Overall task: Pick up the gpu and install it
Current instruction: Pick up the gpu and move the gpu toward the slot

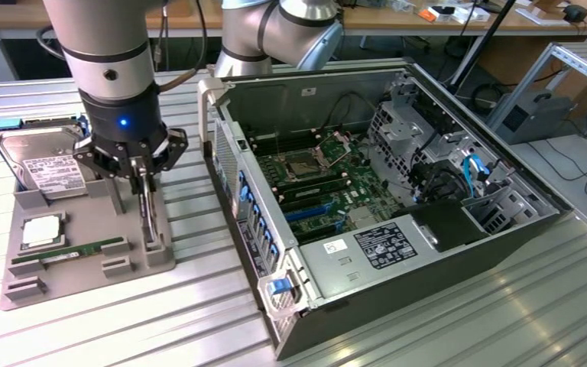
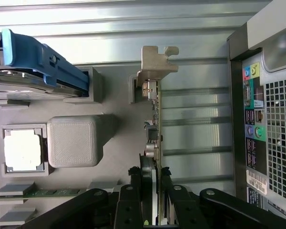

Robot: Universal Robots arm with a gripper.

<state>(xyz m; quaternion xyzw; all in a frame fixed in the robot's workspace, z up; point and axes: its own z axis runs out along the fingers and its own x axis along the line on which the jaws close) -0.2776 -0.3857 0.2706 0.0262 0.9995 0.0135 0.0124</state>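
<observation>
The gpu [image 1: 147, 219] stands on edge in a slot of the grey holder [image 1: 141, 264], at the exterior view's left. It is a thin dark card [image 2: 157, 112] with a silver bracket [image 2: 155, 62] at its far end. My gripper [image 1: 143, 182] comes straight down on the card's top edge. In the wrist view the gripper [image 2: 155, 175] has one black finger [image 2: 147, 174] pressed on each face of the card, so it is shut on the gpu. The card still sits in its slot. The open computer case [image 1: 375, 199] lies beside the holder, with blue expansion slots [image 1: 309, 210] on its motherboard.
The holder also carries a silver hard drive [image 1: 43, 164] in a blue caddy [image 2: 43, 62], a CPU [image 1: 43, 229] and a green RAM stick [image 1: 74, 251]. The case's rear panel with ports [image 2: 255, 119] stands close to the card. A second arm's base [image 1: 273, 34] is behind the case.
</observation>
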